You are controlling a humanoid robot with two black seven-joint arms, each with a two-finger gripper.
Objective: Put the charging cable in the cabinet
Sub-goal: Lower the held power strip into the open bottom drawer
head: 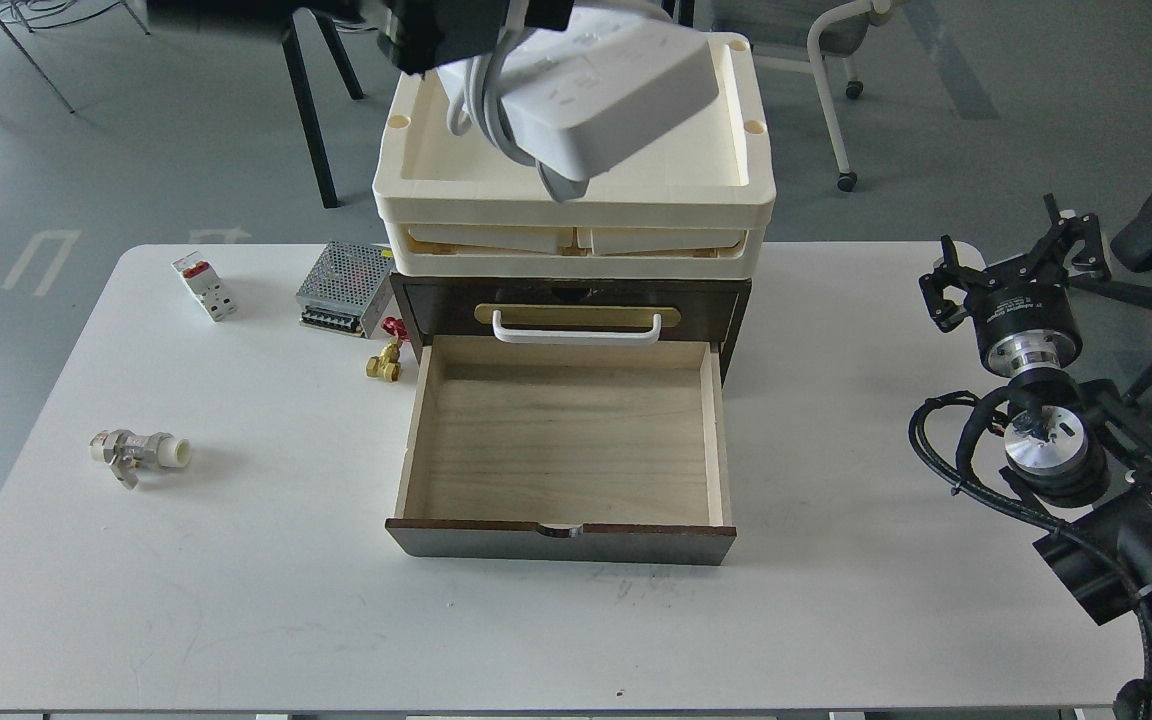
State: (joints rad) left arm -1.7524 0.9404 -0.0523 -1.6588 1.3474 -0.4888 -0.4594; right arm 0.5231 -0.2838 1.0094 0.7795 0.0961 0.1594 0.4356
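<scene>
Drawer [564, 440] open, bare wood — charging cable [608, 90] held above cream trays [576, 200].

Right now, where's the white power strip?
In the head view, the charging cable is top center, held in the left gripper, above the cream trays and the open drawer.

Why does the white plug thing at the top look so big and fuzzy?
In the head view, the charging cable is held high, close to the camera, so it looks oversized and a bit soft; the open drawer and table are sharp, evenly lit, with only faint shadows.
</scene>
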